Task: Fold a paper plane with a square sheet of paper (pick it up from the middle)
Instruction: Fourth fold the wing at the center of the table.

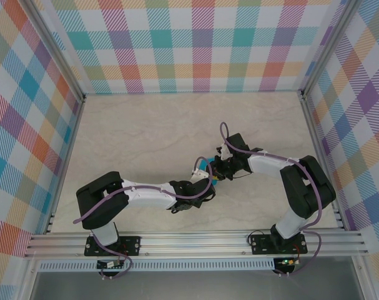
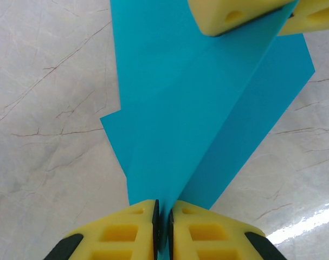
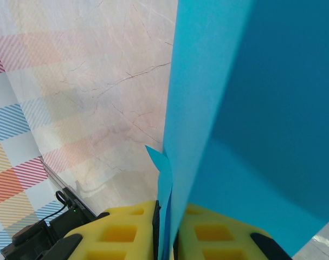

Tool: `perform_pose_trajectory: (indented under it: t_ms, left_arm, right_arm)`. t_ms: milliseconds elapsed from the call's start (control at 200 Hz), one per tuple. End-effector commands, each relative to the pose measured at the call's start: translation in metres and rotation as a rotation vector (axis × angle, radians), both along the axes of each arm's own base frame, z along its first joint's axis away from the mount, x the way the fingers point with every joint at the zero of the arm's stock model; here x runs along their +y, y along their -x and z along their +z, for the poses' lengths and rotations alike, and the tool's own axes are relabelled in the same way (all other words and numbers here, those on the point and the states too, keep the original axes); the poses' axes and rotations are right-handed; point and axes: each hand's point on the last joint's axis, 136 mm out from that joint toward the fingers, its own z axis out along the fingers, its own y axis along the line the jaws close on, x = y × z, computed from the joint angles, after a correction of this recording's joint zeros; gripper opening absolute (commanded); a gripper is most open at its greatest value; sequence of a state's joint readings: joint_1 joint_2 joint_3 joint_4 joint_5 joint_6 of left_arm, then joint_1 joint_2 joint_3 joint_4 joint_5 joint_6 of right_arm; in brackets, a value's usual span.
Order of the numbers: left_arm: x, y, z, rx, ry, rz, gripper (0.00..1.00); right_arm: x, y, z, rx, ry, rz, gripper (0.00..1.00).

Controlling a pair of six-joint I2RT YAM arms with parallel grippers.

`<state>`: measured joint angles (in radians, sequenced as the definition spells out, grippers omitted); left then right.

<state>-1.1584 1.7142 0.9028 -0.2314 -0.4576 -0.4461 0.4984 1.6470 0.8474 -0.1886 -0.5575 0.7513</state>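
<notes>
Fingers (image 2: 121,238) of left gripper (image 2: 163,216) and right gripper (image 3: 167,216) clamped on opposite ends of the folded teal paper (image 2: 197,119).

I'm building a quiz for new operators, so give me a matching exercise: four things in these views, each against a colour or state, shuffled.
Things:
1. left gripper
2. teal paper sheet
3. tabletop
4. enclosure walls

Colours or states:
A. pale, marbled
B. shut on the paper
C. multicolour plaid
D. creased, pinched at both ends

Pairs: 1-B, 2-D, 3-A, 4-C.
</notes>
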Motion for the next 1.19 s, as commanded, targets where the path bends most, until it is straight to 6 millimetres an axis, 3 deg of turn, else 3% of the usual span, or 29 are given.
perform_pose_trajectory:
  t_ms: [0, 190, 295, 790, 905, 1190]
  left_arm:
    - [-0.008, 0.002, 0.009, -0.014, 0.027, -0.001, 0.14]
    - [-0.01, 0.004, 0.01, -0.007, 0.069, -0.007, 0.13]
    - [-0.014, 0.007, 0.011, 0.026, 0.117, -0.026, 0.09]
    - [-0.02, 0.004, 0.016, 0.211, 0.492, -0.037, 0.07]
    - [-0.018, 0.003, 0.018, 0.235, 0.573, -0.03, 0.07]
    - [-0.011, 0.002, 0.022, 0.251, 0.648, -0.029, 0.09]
  right_arm:
    - [0.002, -0.002, 0.001, -0.003, 0.006, 0.008, 0.16]
    - [0.002, -0.001, 0.001, -0.005, 0.011, 0.013, 0.14]
    - [-0.001, 0.0, 0.002, -0.011, 0.023, 0.016, 0.18]
    - [-0.039, 0.004, 0.045, -0.168, 0.025, -0.026, 0.6]
    - [-0.04, 0.009, 0.051, -0.184, 0.002, -0.018, 0.6]
    - [-0.026, 0.021, 0.043, -0.132, -0.102, 0.017, 0.5]
